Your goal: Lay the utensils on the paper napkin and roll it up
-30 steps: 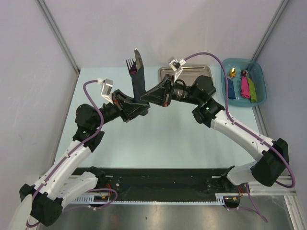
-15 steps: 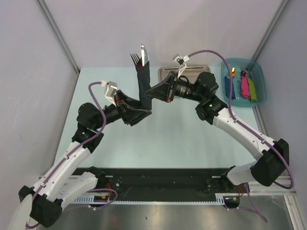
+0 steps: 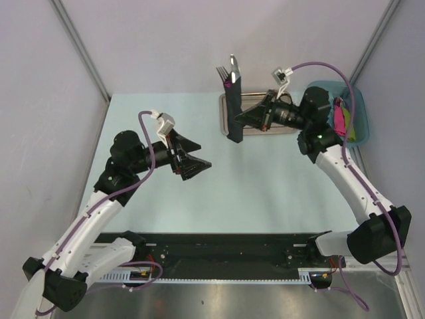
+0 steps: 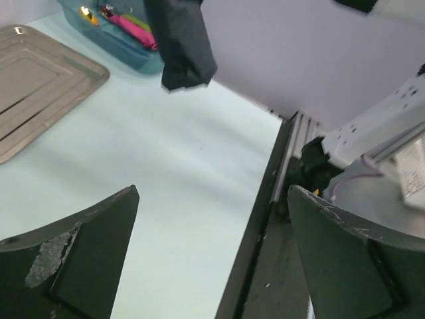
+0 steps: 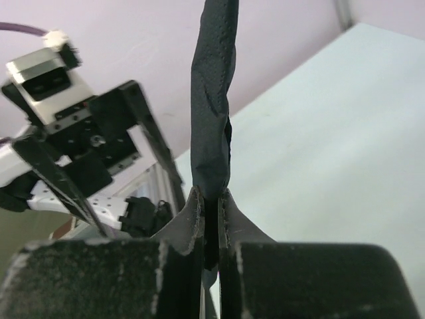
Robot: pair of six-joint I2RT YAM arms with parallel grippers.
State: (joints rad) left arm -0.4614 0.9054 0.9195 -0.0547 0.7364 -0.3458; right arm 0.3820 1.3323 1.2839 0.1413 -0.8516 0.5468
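Lilac walls around a pale mint table (image 3: 265, 199). At its far edge the right gripper (image 3: 239, 121) holds the paper napkin (image 3: 232, 100), rolled into a black tube. The fingers are narrow and clamped on its lower part. The tube stands upright in the air in front of the steel tray (image 3: 255, 98). The utensils (image 3: 226, 70) sit inside, fork tines and a second silvery tip poking out the top.

The left gripper (image 3: 204, 156) is spread wide and holds nothing, well apart over the table's left-middle.

Judged: rolling looks done, one arm carrying. Next is likely a set-down, lowered gently so the wrap holds and nothing slides out.

A teal bin (image 3: 358, 100) sits at the far right corner. No readable writing.
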